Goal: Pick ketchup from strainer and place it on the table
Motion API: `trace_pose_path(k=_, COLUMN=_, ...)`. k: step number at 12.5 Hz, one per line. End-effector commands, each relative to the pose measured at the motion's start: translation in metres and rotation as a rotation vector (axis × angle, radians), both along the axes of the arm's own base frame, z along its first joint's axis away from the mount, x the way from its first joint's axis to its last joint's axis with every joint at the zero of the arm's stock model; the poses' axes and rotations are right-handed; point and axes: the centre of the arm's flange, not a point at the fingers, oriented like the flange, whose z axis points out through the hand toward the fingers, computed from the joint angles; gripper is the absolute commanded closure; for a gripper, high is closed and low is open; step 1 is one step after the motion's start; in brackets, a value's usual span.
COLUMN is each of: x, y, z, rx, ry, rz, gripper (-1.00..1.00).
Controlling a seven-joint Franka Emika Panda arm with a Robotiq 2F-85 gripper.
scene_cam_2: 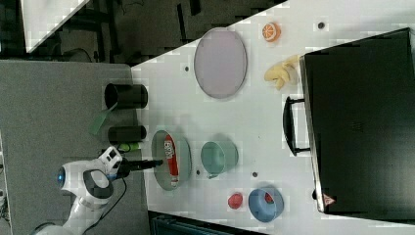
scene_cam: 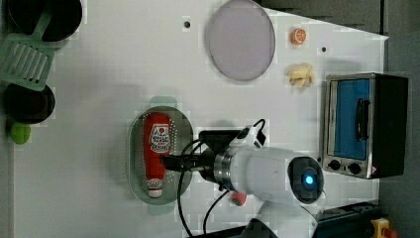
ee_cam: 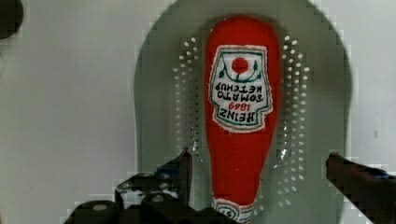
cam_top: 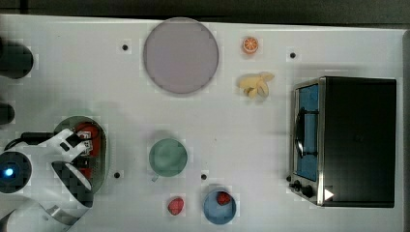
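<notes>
The ketchup (ee_cam: 238, 116), a red bottle with a white-and-red label, lies lengthwise in the pale green strainer (ee_cam: 154, 93). My gripper (ee_cam: 261, 172) hangs open above the bottle's neck end, one finger on each side of it and touching nothing. In the left view the gripper (scene_cam: 168, 162) reaches in from the left view's right, over the ketchup (scene_cam: 156, 141) and the strainer (scene_cam: 136, 163). In the top view the strainer (cam_top: 104, 162) sits on the white table (cam_top: 251, 140) at the top view's lower left, with the arm covering part of the ketchup (cam_top: 87, 133).
A pale green cup (cam_top: 168, 157) stands to the top view's right of the strainer. A grey round plate (cam_top: 180, 55), an orange slice (cam_top: 250, 45), a banana (cam_top: 256, 84), a toaster oven (cam_top: 358, 140), a strawberry (cam_top: 175, 205) and a blue bowl (cam_top: 212, 210) lie farther off.
</notes>
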Motion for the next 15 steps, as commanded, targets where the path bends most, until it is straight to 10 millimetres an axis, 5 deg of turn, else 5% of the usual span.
trace_pose_path(k=1, x=0.003, y=0.006, z=-0.021, rx=0.031, ry=0.021, rz=-0.089, gripper=-1.0)
trace_pose_path(k=8, x=0.011, y=0.003, z=-0.08, rx=0.032, ry=0.039, rz=-0.06, gripper=-1.0)
trace_pose_path(k=9, x=0.014, y=0.003, z=-0.088, rx=0.028, ry=0.044, rz=-0.06, gripper=-0.91)
trace_pose_path(k=12, x=0.021, y=0.014, z=-0.105, rx=0.045, ry=0.05, rz=-0.06, gripper=-0.18)
trace_pose_path(k=15, x=0.026, y=0.02, z=-0.094, rx=0.048, ry=0.031, rz=-0.054, gripper=-0.13)
